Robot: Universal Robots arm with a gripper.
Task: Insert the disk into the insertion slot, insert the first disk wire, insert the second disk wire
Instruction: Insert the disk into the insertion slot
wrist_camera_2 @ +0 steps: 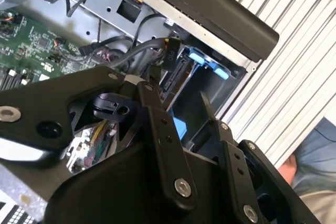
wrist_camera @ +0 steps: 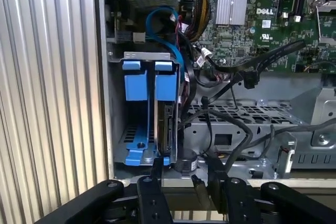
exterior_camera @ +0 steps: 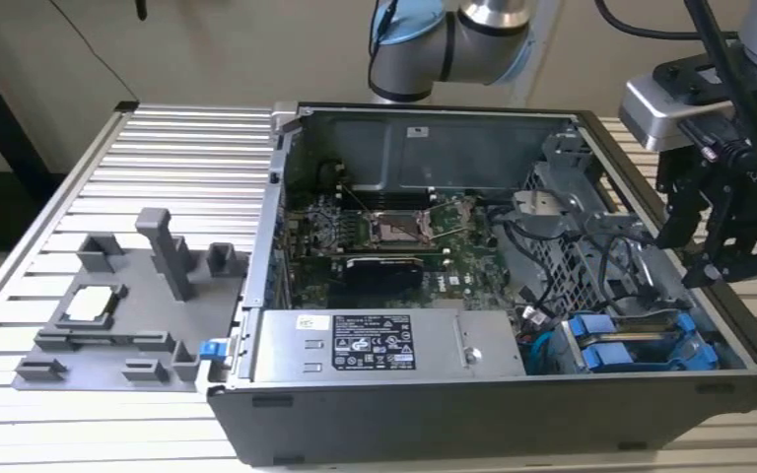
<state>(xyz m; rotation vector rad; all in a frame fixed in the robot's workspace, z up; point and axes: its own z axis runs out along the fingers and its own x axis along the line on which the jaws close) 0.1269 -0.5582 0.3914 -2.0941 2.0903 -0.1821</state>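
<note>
Gripper (exterior_camera: 688, 258) hangs at the exterior view's right, over the open computer case (exterior_camera: 352, 414) wall. In both wrist views its fingers (wrist_camera: 157, 174) stand moderately apart, nothing between them. The disk (exterior_camera: 591, 326) sits lower right in the exterior view, seated in the insertion slot (wrist_camera: 143, 55). Black cables (wrist_camera: 210, 114) run just beside it; plugged in or not, can't tell.

In the exterior view: one open case (exterior_camera: 484, 414), one motherboard (exterior_camera: 392, 232) at its centre, one power box (exterior_camera: 378, 345) at six o'clock, two blue carriers (exterior_camera: 611, 357) at four, one grey fixture (exterior_camera: 115, 315) at nine. In the first wrist view: one disk (wrist_camera: 167, 124) edge-on, one gripper (wrist_camera: 185, 165), two fingers (wrist_camera: 156, 177)
</note>
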